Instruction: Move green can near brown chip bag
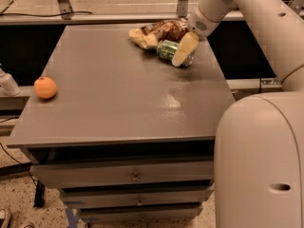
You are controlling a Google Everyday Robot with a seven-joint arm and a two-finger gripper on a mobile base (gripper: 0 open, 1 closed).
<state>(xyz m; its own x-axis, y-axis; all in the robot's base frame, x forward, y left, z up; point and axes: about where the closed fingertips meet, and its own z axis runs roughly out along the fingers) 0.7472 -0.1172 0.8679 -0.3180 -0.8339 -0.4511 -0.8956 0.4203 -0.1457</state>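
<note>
The green can (166, 50) lies on its side at the far right of the grey table (118, 94), touching the near edge of the brown chip bag (159, 31). The bag is crinkled, dark brown in the middle with tan ends, and lies at the table's back edge. My gripper (177, 56) comes down from the upper right and is open at the can. One tan finger (185, 47) crosses the can's right end; the other finger is hidden behind the can.
A round orange fruit (45, 87) sits at the table's left edge. A white object (7, 83) stands just off the left side. My arm and pale body (259, 160) fill the right. Drawers (135, 177) are below the tabletop.
</note>
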